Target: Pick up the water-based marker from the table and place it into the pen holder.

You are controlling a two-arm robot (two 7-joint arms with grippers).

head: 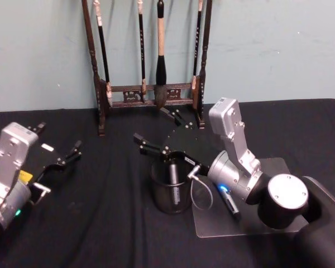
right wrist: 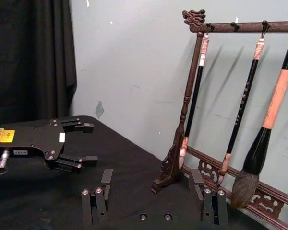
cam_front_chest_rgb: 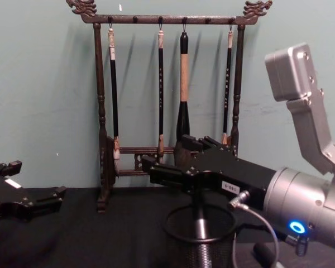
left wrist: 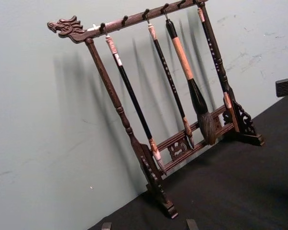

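The pen holder (head: 170, 195), a round black mesh cup, stands on the black table (head: 100, 229). A dark grey marker (head: 173, 170) stands upright inside it and rises above the rim (cam_front_chest_rgb: 200, 226). My right gripper (head: 151, 125) hovers just above and behind the cup, open, with nothing between its fingers (right wrist: 151, 184). From the chest it sits directly over the pen holder (cam_front_chest_rgb: 200, 245). My left gripper (head: 64, 156) rests open at the table's left, apart from the cup.
A tall dark wooden brush rack (head: 151, 95) with several hanging brushes stands at the back against the wall. A grey mat (head: 212, 223) lies right of the cup, with a dark pen-shaped thing (head: 230, 204) on it under my right wrist.
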